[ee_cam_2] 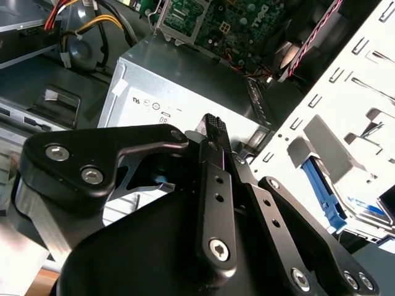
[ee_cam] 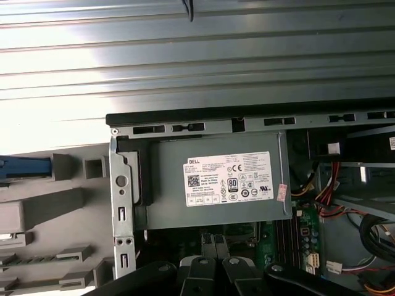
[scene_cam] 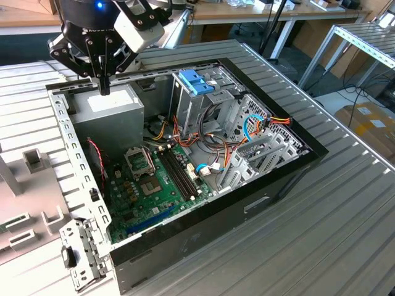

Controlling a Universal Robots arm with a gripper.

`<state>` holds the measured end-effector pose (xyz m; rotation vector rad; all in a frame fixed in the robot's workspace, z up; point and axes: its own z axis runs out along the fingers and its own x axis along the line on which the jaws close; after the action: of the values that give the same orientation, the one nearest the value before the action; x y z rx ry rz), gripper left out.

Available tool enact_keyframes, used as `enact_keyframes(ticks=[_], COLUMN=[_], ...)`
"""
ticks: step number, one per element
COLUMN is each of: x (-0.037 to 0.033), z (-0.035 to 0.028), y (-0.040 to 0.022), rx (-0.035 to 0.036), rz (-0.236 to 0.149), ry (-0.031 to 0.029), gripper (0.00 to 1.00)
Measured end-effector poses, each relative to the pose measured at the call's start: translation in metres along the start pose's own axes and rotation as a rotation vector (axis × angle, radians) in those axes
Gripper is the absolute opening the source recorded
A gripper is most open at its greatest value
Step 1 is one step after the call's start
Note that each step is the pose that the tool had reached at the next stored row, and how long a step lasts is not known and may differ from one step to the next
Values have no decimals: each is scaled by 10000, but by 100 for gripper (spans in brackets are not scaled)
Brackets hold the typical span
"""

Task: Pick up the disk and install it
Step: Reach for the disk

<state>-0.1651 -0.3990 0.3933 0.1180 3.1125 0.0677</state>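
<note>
Hovering over one corner of the open computer case [scene_cam: 278, 185], the gripper [scene_cam: 105, 90] in the exterior view hung just above the grey power supply [scene_cam: 111, 114], its two fingers pressed together into one narrow point and carrying nothing. Across the case, toward the exterior view's right, a pale-blue latch [scene_cam: 196, 81] sat atop the drive cage [scene_cam: 207, 108]. In the second wrist view the gripper [ee_cam_2: 213, 125] showed the same closed, empty pinch above the power supply [ee_cam_2: 185, 80]. The disk [ee_cam_2: 321, 188] appeared outside the case wall, one blue rail of it tucked under a grey block of the pale fixture [ee_cam_2: 336, 148]. In the first wrist view the gripper [ee_cam: 214, 239] pointed at the labelled power supply [ee_cam: 216, 160], while the disk [ee_cam: 23, 166] lay well apart from it on the fixture [ee_cam: 68, 200], beyond the case's metal edge. By my judgement the work stood at the very start of the pickup, with the disk ungrasped and resting in its holder. Getting hold of it would call for the fingers to spread wider than the disk. It would also call for the arm to shift sideways off the case and line up over the blue rails before any descent.
</note>
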Motion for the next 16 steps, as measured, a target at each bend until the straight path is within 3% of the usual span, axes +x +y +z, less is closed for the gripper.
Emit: enact_keyframes(ticks=[16], x=[84], z=[-2], y=[-6], rx=[0], rz=[0], ry=[0], gripper=[11])
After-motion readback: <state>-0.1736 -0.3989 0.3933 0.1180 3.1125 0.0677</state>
